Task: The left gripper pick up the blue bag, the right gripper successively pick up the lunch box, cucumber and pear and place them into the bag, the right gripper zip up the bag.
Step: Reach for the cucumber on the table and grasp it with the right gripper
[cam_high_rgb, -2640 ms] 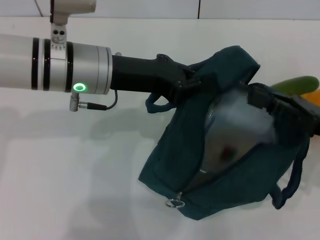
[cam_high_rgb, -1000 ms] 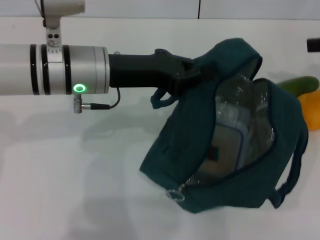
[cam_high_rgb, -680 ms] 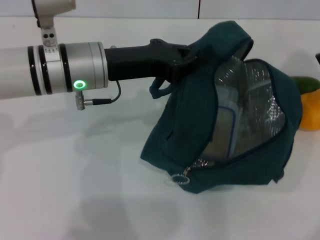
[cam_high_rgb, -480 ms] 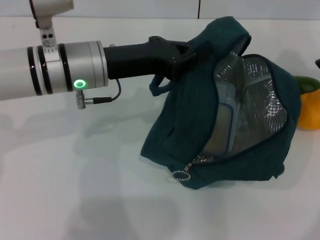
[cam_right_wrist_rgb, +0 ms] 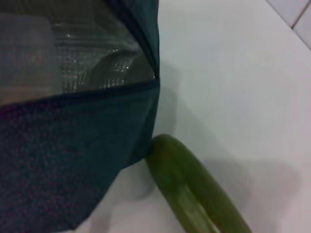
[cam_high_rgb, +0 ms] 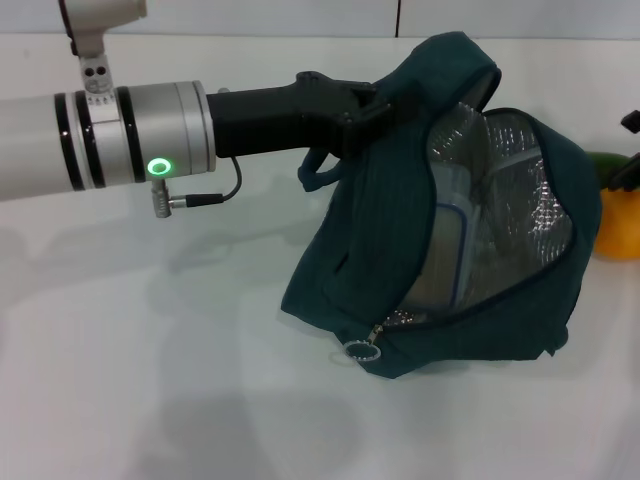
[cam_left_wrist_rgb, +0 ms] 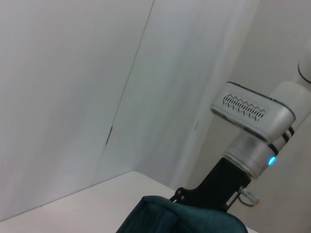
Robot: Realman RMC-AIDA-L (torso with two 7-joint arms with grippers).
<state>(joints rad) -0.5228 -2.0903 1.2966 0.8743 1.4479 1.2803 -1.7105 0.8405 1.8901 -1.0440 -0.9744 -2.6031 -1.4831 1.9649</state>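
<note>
My left gripper (cam_high_rgb: 372, 108) is shut on the top edge of the blue bag (cam_high_rgb: 370, 260) and holds it up, its mouth open toward the right. The silver lining (cam_high_rgb: 520, 170) shows. The lunch box (cam_high_rgb: 452, 255) stands inside the bag. The zipper ring (cam_high_rgb: 359, 352) hangs at the bag's lower front. The cucumber (cam_high_rgb: 606, 163) and the pear (cam_high_rgb: 622, 224) lie on the table just right of the bag. Two dark fingertips of my right gripper (cam_high_rgb: 630, 148) show apart at the right edge, over the cucumber. The right wrist view shows the cucumber (cam_right_wrist_rgb: 194, 189) against the bag (cam_right_wrist_rgb: 73, 145).
The white table (cam_high_rgb: 150, 380) runs left of and in front of the bag. A tiled wall (cam_high_rgb: 300, 15) stands behind the table. In the left wrist view the bag's top (cam_left_wrist_rgb: 180, 218) and the right arm (cam_left_wrist_rgb: 252, 126) appear.
My right gripper left the lunch box in the bag and drew out to the right. The bag tipped more upright. The right fingertips now show again at the right edge by the cucumber.
</note>
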